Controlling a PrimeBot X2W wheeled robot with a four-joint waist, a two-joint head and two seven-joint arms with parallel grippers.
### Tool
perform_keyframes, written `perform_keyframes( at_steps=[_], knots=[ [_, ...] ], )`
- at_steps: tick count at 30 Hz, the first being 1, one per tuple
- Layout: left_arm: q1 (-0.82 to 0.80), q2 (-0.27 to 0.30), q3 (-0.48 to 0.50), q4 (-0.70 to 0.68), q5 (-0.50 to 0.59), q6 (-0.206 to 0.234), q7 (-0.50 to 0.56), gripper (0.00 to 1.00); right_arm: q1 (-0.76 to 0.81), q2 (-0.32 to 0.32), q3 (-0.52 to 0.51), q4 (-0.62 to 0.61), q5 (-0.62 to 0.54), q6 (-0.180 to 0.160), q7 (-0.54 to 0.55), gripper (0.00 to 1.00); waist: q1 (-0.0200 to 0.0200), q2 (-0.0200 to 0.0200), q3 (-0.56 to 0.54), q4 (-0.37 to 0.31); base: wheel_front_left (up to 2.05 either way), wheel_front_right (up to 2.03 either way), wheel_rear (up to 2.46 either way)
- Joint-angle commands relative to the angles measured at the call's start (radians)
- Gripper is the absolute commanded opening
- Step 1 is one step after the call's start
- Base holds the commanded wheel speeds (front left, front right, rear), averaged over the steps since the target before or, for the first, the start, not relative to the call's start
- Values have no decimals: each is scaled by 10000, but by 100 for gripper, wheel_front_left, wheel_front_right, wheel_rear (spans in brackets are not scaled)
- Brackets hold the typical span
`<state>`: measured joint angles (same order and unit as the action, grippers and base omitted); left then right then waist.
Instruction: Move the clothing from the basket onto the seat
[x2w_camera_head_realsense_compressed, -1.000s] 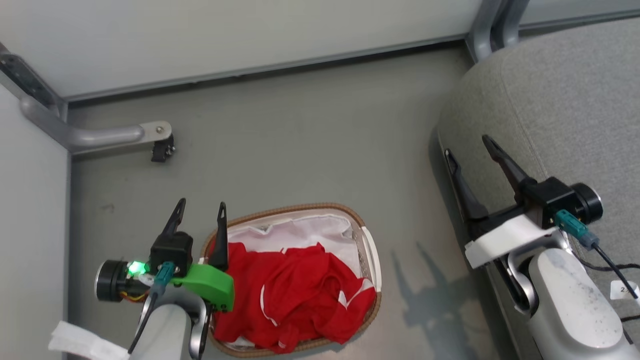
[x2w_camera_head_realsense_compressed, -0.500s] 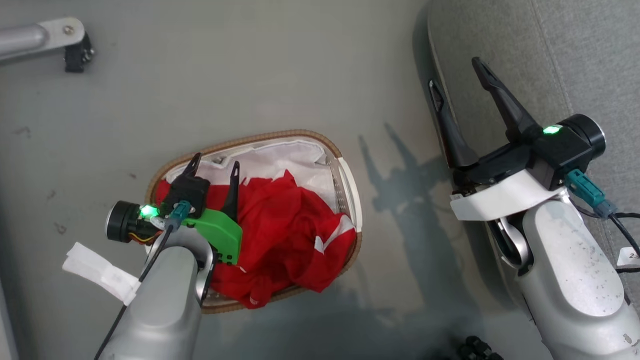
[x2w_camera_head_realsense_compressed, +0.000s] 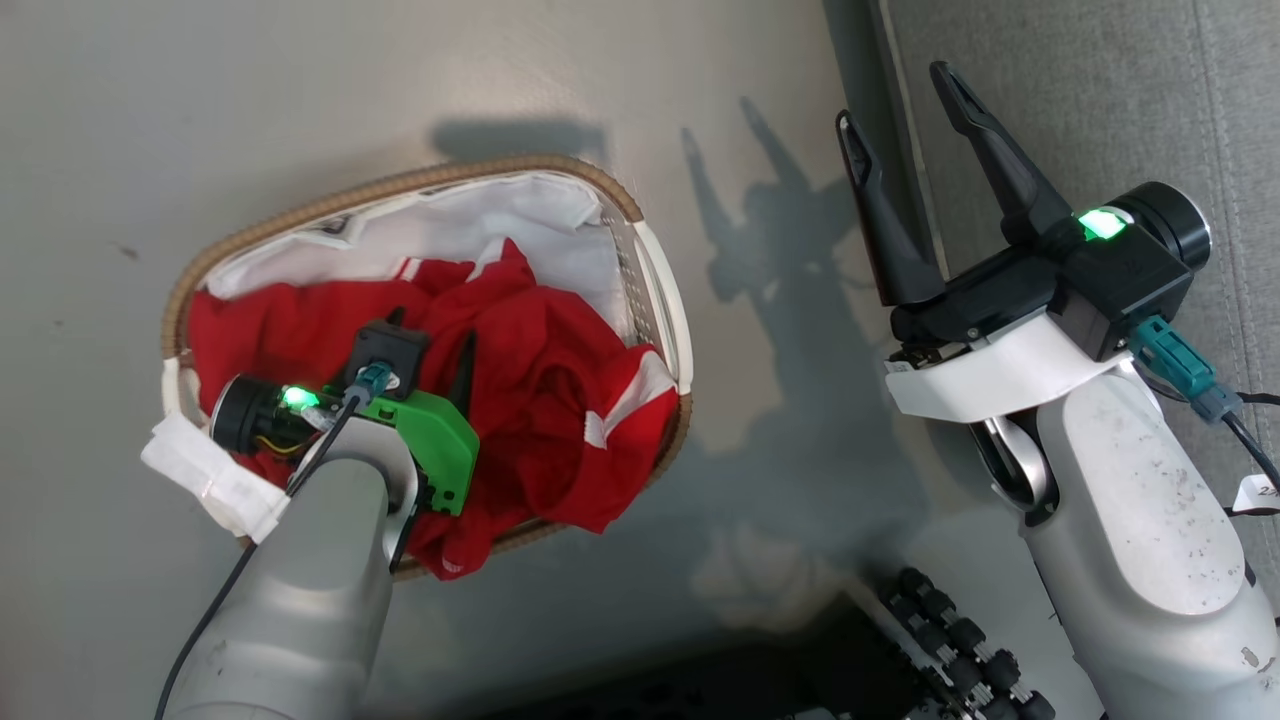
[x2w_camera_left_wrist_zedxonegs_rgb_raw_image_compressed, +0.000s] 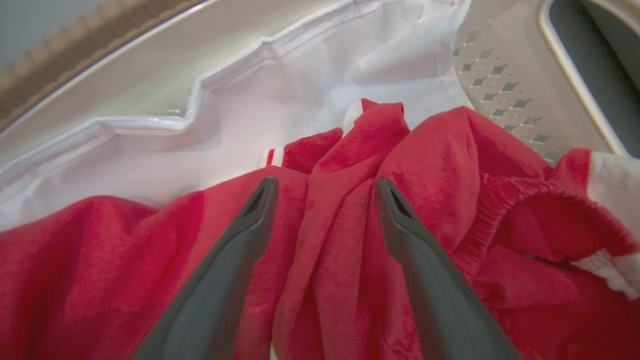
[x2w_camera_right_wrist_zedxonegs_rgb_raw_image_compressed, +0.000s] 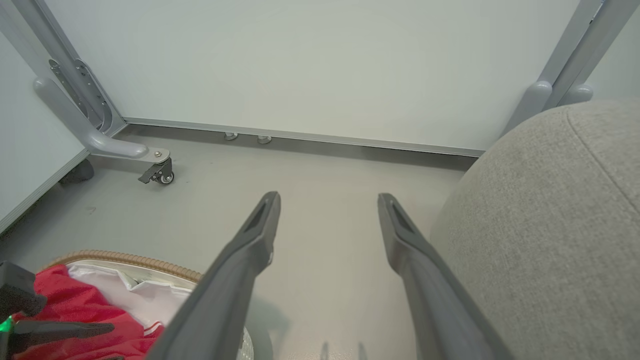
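The clothing (x2w_camera_head_realsense_compressed: 560, 400) is lying bunched in the basket (x2w_camera_head_realsense_compressed: 400, 183), covering most of the white liner (x2w_camera_head_realsense_compressed: 480, 215) and hanging over the near rim. None of it is resting on the seat (x2w_camera_head_realsense_compressed: 1100, 100) yet.

The left gripper (x2w_camera_left_wrist_zedxonegs_rgb_raw_image_compressed: 327, 184) is now standing inside the basket with its fingers spread wide and a raised red fold lying between them. Its wrist view is showing the tips down at the fabric, though whether they are pressing into it cannot be told. A second ago this gripper was hanging at the basket's left rim; it has since come across and down over the garment. The head camera has also tilted, so the basket's shift in that view is not a move of the basket.

The right gripper (x2w_camera_head_realsense_compressed: 897, 95) is waiting wide and empty at the seat's edge, above the floor (x2w_camera_head_realsense_compressed: 300, 80), much as before.

Judgement: the reach is finishing and the grasp is not yet made — closing on the fold is the step in hand, with the whole carry to the seat still to do. Risk — the fingers catching the liner along with the garment.
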<state>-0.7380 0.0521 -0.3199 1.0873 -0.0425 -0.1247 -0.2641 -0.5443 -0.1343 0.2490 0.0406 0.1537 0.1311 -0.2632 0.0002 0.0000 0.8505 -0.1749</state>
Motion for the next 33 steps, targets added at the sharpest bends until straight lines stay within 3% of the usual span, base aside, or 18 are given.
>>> perform_keyframes(
  at_steps=[1, 11, 16, 17, 18, 26, 33],
  knots=[
    [-318, 77, -83, 193, -69, -46, -7, 100, -110, -18, -16, -28, -52, -6, -24, 100, -2, 0, 580, -305, 0, 0, 0],
    [-991, 14, -1691, 1346, -1258, -67, 68, 100, -170, 61, 38, 16, -49, -6, -24, 100, -2, 0, 941, -406, 0, 0, 0],
    [-1045, -1, -2578, 1254, -2164, -68, 220, 100, -221, 89, 58, 101, -57, -6, -24, 100, -2, 0, 969, -388, 0, 0, 0],
    [-1069, -2, -2805, 1184, -2349, -68, 185, 41, -232, 104, 62, 140, -58, -6, -24, 100, -2, 0, 930, -373, 0, 0, 0],
    [-1091, -4, -2902, 1192, -2474, -68, 170, 0, -239, 103, 57, 169, -57, -6, -24, 100, -2, 0, 877, -356, 0, 0, 0],
    [-703, 18, -3348, 930, -3516, -63, -9, 0, -113, 132, -5, 540, 11, -6, -24, 100, -2, 0, -235, -157, 0, 0, 0],
    [260, 258, -3040, -248, -3847, -64, -16, 0, 308, 123, -107, 1008, 169, -6, -24, 100, -2, 0, -1812, 87, 0, 0, 0]
  ],
)
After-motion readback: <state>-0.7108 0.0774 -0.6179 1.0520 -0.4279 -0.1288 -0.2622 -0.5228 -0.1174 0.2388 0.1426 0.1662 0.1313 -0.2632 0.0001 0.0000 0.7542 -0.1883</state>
